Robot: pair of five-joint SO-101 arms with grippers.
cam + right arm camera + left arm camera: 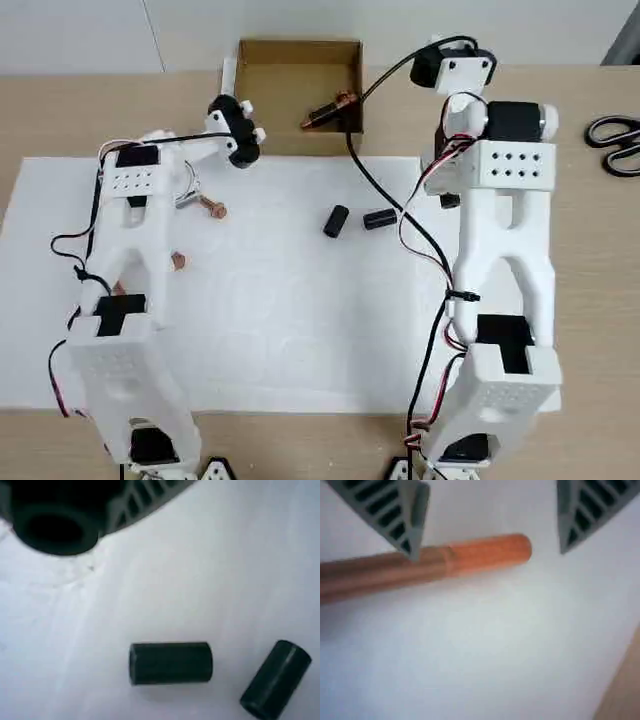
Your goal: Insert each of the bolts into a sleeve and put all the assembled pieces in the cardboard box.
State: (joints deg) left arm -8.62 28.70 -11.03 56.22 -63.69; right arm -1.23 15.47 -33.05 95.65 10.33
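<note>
From above, my left gripper (pixel 192 188) hangs low over the white surface (pixel 300 330), with a copper-coloured metal bolt (pixel 211 208) lying right at its tips. A second copper bolt (pixel 177 261) lies behind it, nearer my left arm's base. My right gripper (pixel 448 200) sits tucked under its own arm. A loose black cylindrical sleeve (pixel 379 218) lies on its side near it, and a second loose sleeve (pixel 335 221) lies just past that one, toward the left gripper. The brown cardboard box (pixel 262 75) stands beyond both grippers, and one bolt-in-sleeve piece (pixel 328 112) lies inside it. Dark-handled scissors (pixel 615 140) lie on the wooden surface (pixel 590 250), well out to the right gripper's outer side.

At my left wrist, the gripper is spread wide. The copper-coloured bolt lies flat beneath it, one grey ribbed fingertip (pixel 412 545) at its shank, its rounded end short of the other finger.

At my right wrist, the gripper pinches a third black sleeve (pixel 56 527), its open bore facing the camera. The two loose sleeves lie below, apart from each other.
</note>
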